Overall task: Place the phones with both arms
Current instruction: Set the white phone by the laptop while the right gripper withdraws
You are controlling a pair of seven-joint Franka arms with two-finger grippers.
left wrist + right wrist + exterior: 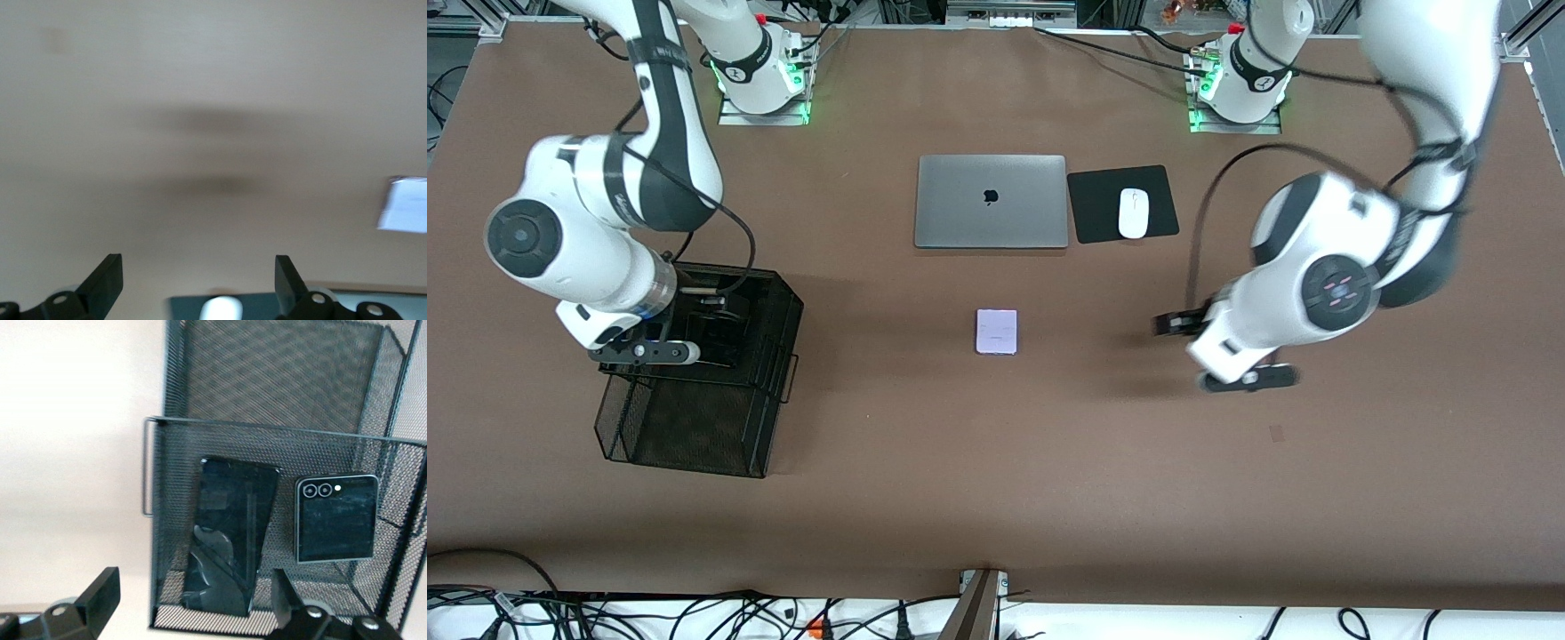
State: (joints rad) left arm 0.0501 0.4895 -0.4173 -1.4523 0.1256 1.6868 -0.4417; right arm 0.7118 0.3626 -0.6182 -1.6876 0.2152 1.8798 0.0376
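In the black wire-mesh basket (267, 453) at the right arm's end of the table: long slim black slab phone (230, 537) leaning tilted, squarish black phone (337, 519) with twin camera rings beside it, apart. Right gripper (193, 600) over the basket, jaws spread, empty. At table centre, at 6 o'clock from the closed grey laptop (991, 201): squarish pale lavender-white phone (996, 332), flat. Left gripper (199, 277) over bare brown table (1049, 444), jaws spread, empty. White mouse (1133, 213) on black pad (1165, 191).

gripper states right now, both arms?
Left gripper: open, empty, over bare table.
Right gripper: open, empty, over the mesh basket.
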